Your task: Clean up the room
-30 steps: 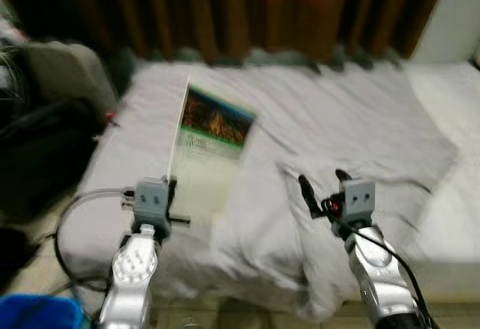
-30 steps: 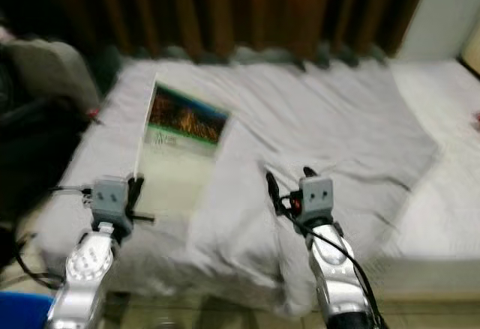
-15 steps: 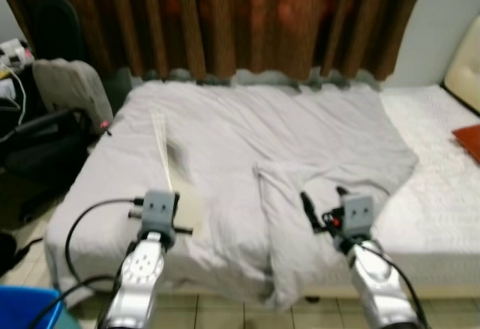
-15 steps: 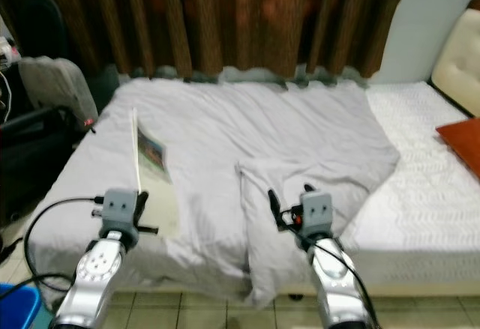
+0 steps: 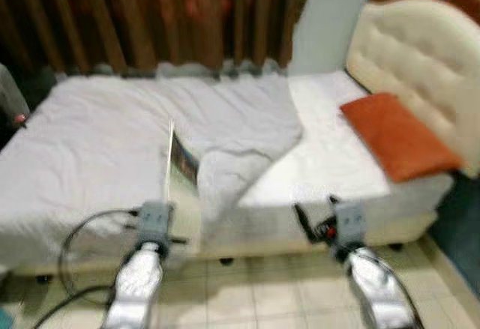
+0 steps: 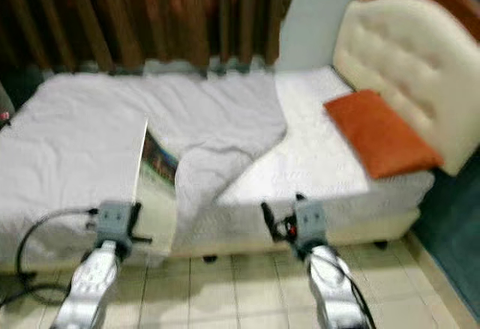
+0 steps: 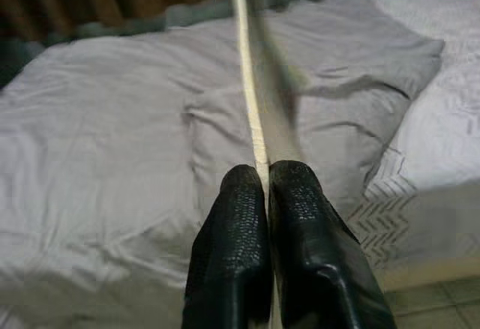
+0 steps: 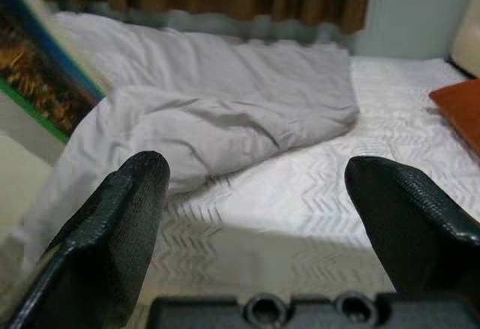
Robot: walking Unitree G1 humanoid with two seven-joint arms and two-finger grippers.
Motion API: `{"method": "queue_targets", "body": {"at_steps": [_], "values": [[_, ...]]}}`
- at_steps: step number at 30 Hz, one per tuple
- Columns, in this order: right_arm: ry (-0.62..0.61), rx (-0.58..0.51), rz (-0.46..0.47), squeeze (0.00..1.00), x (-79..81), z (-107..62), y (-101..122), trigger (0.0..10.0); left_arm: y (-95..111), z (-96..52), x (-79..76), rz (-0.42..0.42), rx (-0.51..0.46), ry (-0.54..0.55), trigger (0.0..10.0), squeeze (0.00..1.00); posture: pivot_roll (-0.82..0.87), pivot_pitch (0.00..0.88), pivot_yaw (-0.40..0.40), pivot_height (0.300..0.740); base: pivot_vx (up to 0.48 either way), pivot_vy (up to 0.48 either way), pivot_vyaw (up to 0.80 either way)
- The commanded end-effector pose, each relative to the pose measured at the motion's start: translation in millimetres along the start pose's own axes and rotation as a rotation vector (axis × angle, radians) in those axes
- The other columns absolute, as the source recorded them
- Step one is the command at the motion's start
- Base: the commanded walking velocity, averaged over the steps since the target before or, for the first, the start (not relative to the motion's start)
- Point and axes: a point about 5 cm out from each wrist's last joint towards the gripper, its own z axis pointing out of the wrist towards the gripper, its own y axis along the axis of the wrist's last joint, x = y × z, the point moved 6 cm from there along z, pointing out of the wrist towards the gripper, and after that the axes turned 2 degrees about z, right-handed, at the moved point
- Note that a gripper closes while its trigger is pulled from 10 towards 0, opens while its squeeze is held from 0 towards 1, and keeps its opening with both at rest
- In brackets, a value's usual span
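My left gripper [image 5: 166,207] is shut on the lower edge of a thin flat book [image 5: 172,170] with a pale cream cover with a dark picture at the top. The book stands upright and edge-on over the bed's near side. In the left wrist view the two black fingers [image 7: 244,216] pinch its pale edge [image 7: 252,89]. My right gripper [image 5: 315,213] hovers open in front of the bed's edge, holding nothing. In the right wrist view, its gripper [image 8: 255,186] faces the crumpled grey duvet [image 8: 217,119], with the book's cover [image 8: 30,74] at one side.
The bed has a grey duvet [image 5: 97,134] over its left part and a bare white sheet [image 5: 322,149] on the right. An orange pillow [image 5: 394,134] leans by the cream padded headboard [image 5: 420,52]. Brown curtains [image 5: 150,14] hang behind. Tiled floor [image 5: 247,299] lies below me.
The camera has swung to the right, bringing the headboard and orange pillow into view. The book stays in my left gripper, now edge-on rather than face-on. The right gripper stays open.
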Motion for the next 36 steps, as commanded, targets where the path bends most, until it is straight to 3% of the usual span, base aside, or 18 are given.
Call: {"method": "queue_targets", "body": {"at_steps": [1, 9, 21, 26, 31, 36], "values": [[-0.008, 0.008, -0.004, 0.00, -5.7, -3.0, -1.8, 10.0, 27.6, 4.4, -1.6, -0.008, -0.099, 0.005, 10.0, 0.00, 0.02, 0.000, 0.007, 0.740, 0.000, -0.480, 0.00], [0.014, 0.017, -0.002, 0.00, 0.4, 1.3, -3.4, 10.0, 31.7, 6.0, -0.2, -0.003, -0.110, 0.029, 10.0, 0.00, 0.03, 0.000, 0.002, 0.740, 0.000, -0.480, 0.00], [0.014, 0.024, 0.002, 0.00, 1.1, 2.4, -5.1, 10.0, 32.4, 9.0, 1.0, 0.007, -0.106, 0.024, 10.0, 0.00, 0.03, 0.000, 0.005, 0.740, 0.000, -0.480, 0.55], [0.014, 0.029, 0.005, 0.00, 1.3, 1.6, -7.4, 10.0, 31.9, 11.9, 1.3, 0.029, -0.100, 0.019, 10.0, 0.00, 0.03, 0.000, 0.007, 0.740, 0.000, -0.480, 0.00], [0.014, 0.029, 0.006, 0.00, 1.6, 1.6, -7.9, 10.0, 40.6, 16.0, -7.3, 0.054, -0.128, -0.023, 10.0, 0.00, 0.02, 0.000, 0.012, 0.740, 0.000, 0.000, 0.00], [0.016, 0.030, 0.007, 0.00, 2.2, 0.7, -9.2, 10.0, 41.8, 17.9, -10.1, 0.005, -0.120, -0.035, 10.0, 0.00, 0.02, 0.000, 0.015, 0.740, 0.417, 0.000, 0.00]]}}
